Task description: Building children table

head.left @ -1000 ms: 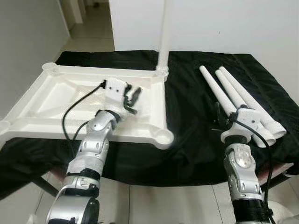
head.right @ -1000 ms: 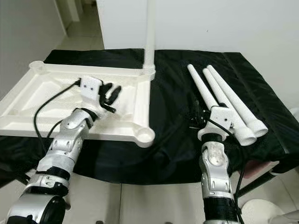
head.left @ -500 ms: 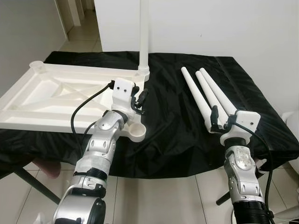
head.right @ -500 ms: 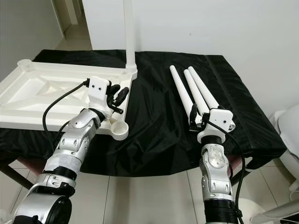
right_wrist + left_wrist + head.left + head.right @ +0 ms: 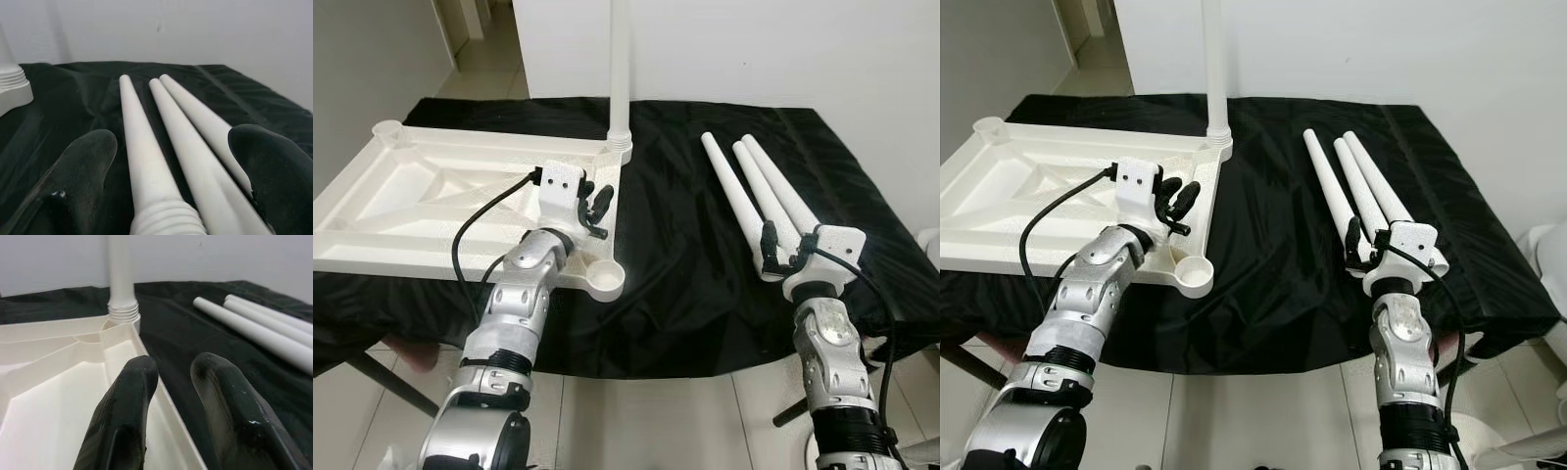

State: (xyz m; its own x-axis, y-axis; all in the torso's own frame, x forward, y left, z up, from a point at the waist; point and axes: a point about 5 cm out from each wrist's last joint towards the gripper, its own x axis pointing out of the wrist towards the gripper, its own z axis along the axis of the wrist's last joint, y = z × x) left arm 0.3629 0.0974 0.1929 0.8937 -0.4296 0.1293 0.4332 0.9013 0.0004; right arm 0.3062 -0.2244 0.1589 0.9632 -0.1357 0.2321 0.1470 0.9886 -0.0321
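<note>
— What do you have on the left?

— I see the tabletop (image 5: 460,206) lying upside down on the black cloth (image 5: 685,255), ribs up, its near corner socket (image 5: 605,281) open. One leg (image 5: 620,69) stands upright in the far corner socket. My left gripper (image 5: 595,208) hovers over the tabletop's right edge, between those two corners. In the left wrist view its fingers (image 5: 124,416) sit a narrow gap apart, nothing between them, one over the tray's inside and the other past the rim, over the cloth.

— So it holds nothing?

— Nothing that I can see. Slightly parted, empty.

— And the middle?

— Bare cloth between the tabletop and the loose parts.

— The right side?

— Three loose legs (image 5: 759,201) lie side by side on the cloth, touching, narrow ends pointing away from me, threaded thick ends toward me. My right gripper (image 5: 781,253) is at their near ends. In the right wrist view its fingers (image 5: 80,166) are spread wide, one on each side of the bundle, with the threaded end (image 5: 166,223) of the leftmost leg just ahead of the camera.

— Touching them?

— I cannot tell; the fingers flank the legs with a gap visible only on the left side.
</note>
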